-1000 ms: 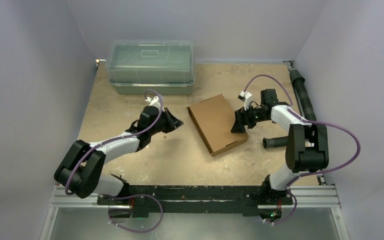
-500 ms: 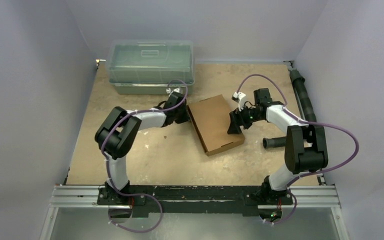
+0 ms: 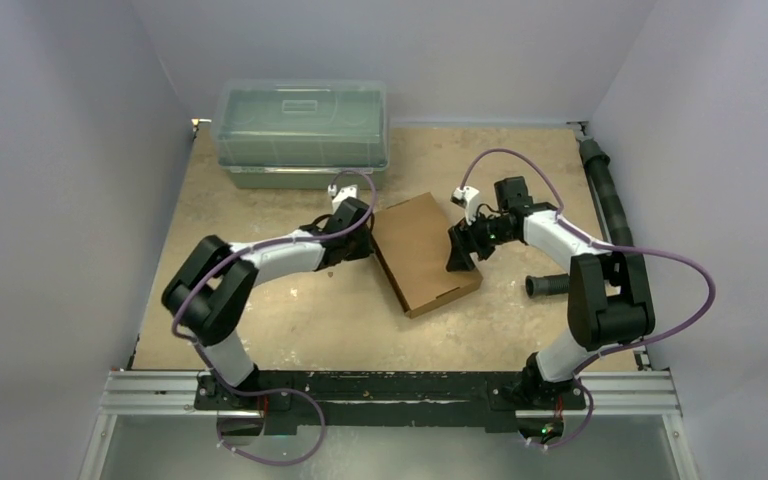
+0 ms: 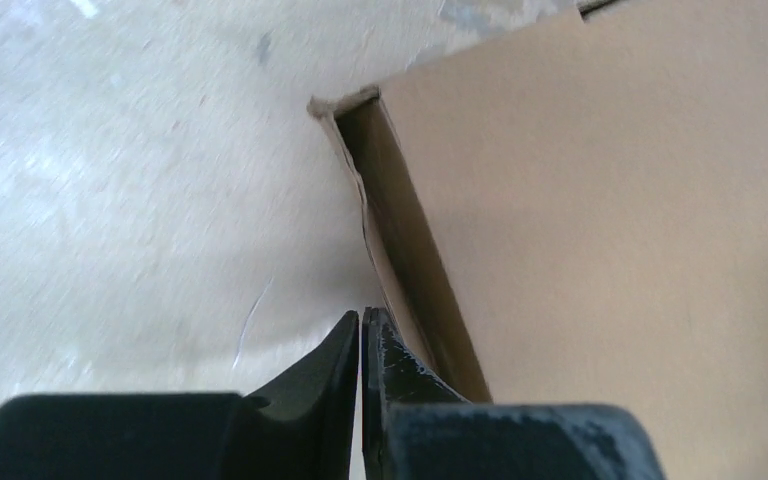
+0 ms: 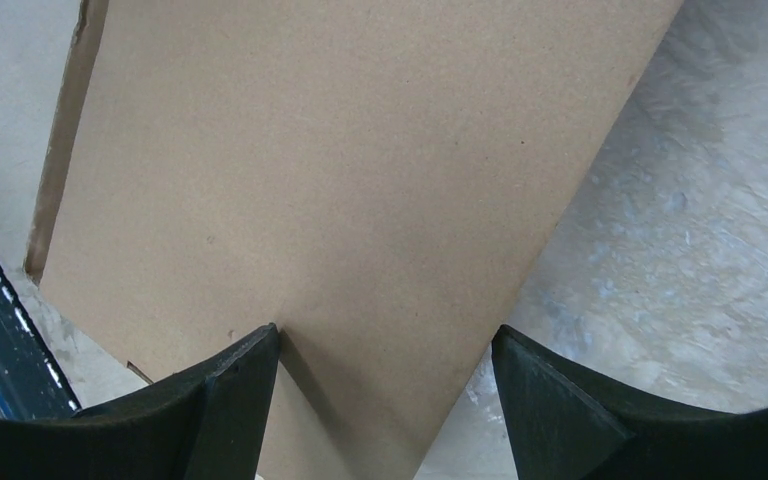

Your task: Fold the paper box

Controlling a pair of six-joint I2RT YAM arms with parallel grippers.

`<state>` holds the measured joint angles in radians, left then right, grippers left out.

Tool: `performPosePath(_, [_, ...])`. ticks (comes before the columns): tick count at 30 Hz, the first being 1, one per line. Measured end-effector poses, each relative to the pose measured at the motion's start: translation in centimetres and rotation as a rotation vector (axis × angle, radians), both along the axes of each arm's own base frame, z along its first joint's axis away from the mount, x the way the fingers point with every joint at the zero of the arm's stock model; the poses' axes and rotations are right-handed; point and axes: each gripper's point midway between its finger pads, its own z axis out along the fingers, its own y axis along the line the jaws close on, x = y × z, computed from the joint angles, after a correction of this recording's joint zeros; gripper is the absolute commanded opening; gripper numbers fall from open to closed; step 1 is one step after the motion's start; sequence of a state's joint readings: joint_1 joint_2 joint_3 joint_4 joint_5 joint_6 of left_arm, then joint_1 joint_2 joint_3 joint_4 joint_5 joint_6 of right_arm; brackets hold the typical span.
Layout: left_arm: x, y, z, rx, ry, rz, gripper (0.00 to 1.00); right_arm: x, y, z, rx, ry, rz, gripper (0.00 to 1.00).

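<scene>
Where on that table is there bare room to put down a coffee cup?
Two bare patches: the near strip of table between the paper box and the base rail, and the far stretch right of the plastic bin. It is crowded around the box: the left fingers, shut, sit at one side, the right fingers, open, at the other.
</scene>
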<state>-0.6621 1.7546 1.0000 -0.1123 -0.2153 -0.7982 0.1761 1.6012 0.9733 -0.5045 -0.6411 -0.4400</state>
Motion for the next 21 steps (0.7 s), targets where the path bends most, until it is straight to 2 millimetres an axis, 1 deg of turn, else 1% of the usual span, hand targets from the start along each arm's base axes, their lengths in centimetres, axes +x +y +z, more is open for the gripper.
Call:
performPosePath(2, [-1.2,0.9,1.0,-0.004,-0.018,-0.005,0.14,-0.1,0.3,0.0,0.003,-0.005,0.016,0.77])
performPosePath(3, [-1.8,1.3,1.5,-0.008,-0.025,-0.007,0.15,-0.2,0.4,0.0,0.005,-0.008,0.023,0.77])
performPosePath(6, [-3.5,2.8,2.1,-0.024,-0.042,-0.004,0.13,-0.4,0.8,0.1,0.009,-0.015,0.049,0.77])
performPosePath(8, [-4.7,4.5,1.7,-0.026,-0.036,0.014,0.09,-0.5,1.2,0.1,0.014,-0.019,0.067,0.77])
performPosePath(10, [-5.6,6.4,0.9,-0.027,-0.021,0.05,0.02,-0.8,1.6,0.1,0.016,-0.022,0.087,0.77])
performPosePath(11, [-5.9,7.4,0.4,-0.029,-0.007,0.074,0.0,-0.9,1.8,0.1,0.017,-0.024,0.097,0.77])
performPosePath(13, [-6.1,8.9,-0.5,-0.026,0.019,0.115,0.0,-1.1,2.1,0.1,0.017,-0.027,0.112,0.77])
performPosePath(14, [-6.1,9.3,-0.8,-0.025,0.029,0.131,0.0,-1.2,2.3,0.1,0.017,-0.028,0.12,0.77])
performPosePath(16, [-5.8,9.2,-1.2,-0.027,0.04,0.134,0.0,-1.3,2.5,0.1,0.017,-0.031,0.133,0.77])
performPosePath(18, [-5.1,8.3,-1.9,-0.029,0.065,0.118,0.0,-1.5,2.8,0.1,0.017,-0.032,0.146,0.77])
performPosePath(21, [-1.9,5.1,-1.2,-0.078,0.057,0.06,0.0,-1.9,3.3,0.1,0.015,-0.034,0.172,0.77])
